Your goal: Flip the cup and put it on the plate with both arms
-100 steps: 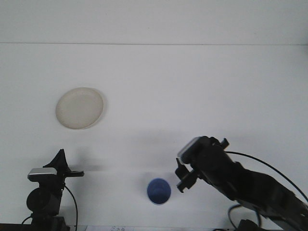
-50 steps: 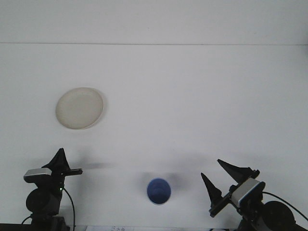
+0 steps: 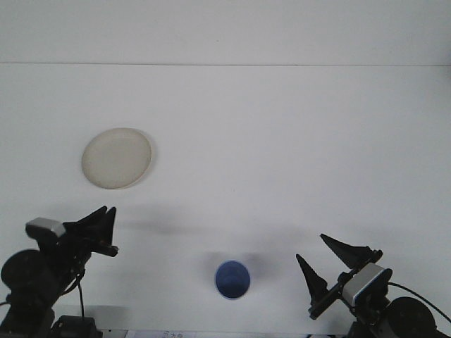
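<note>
A blue cup (image 3: 232,279) stands upright on the white table near the front edge, its mouth facing up. A cream plate (image 3: 116,158) lies at the left, farther back, with nothing on it. My right gripper (image 3: 330,262) is at the front right, open, its two black fingers spread wide, well to the right of the cup. My left gripper (image 3: 104,227) is at the front left, below the plate and left of the cup; its dark fingers point right and overlap, so their state is unclear.
The white table (image 3: 282,141) stretches back to a pale wall. Cables (image 3: 81,299) hang by both arm bases at the front edge.
The right arm pulled back from beside the cup to the front right corner and stands open. The left arm has turned and shifted left, its fingers now pointing right.
</note>
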Controlling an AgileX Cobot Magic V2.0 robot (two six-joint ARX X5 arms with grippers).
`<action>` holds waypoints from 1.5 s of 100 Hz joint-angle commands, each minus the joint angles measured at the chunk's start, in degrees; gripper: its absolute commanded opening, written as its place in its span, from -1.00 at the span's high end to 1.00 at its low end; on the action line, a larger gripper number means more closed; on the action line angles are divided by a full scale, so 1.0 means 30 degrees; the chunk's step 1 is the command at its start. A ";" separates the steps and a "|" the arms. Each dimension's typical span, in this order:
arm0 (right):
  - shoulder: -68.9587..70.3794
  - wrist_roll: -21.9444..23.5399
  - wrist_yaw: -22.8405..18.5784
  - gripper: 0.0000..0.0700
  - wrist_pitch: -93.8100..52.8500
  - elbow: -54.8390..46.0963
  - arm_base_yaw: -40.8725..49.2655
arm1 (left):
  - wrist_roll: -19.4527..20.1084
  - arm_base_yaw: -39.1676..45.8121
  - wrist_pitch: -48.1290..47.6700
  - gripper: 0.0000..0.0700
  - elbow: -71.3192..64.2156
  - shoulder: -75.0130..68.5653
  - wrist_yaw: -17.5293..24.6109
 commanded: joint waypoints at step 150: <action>0.0022 -0.0612 0.0503 -0.33 -0.0379 0.0124 0.0204 | 0.2412 -1.7391 -0.8677 0.97 1.1526 2.2338 -0.2229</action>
